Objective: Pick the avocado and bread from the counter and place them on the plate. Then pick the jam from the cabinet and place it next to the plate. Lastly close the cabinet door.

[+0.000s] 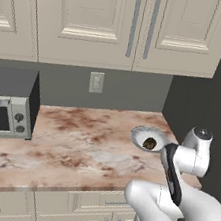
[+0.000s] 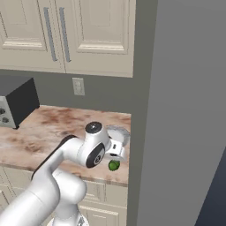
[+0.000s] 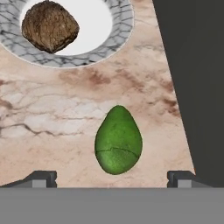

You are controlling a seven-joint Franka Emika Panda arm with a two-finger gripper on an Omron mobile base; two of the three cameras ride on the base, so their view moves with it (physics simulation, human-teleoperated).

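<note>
Two fingertips (image 3: 41,178) sit spread wide at the bottom of your hand view, holding nothing, with the avocado (image 3: 118,141) lying on the counter (image 3: 52,113) between them — bare stone all around it. Your gripper (image 3: 112,179) hangs right over the fruit. Beyond it, the bread (image 3: 50,26) rests on the plate (image 3: 118,26). From the right base view, you'll spot the avocado beside the wrist, near the counter's front edge; the cabinet (image 1: 96,19) doors above are shut.

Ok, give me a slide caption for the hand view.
Open gripper poised over the avocado on the counter, bread already on the plate.
</note>
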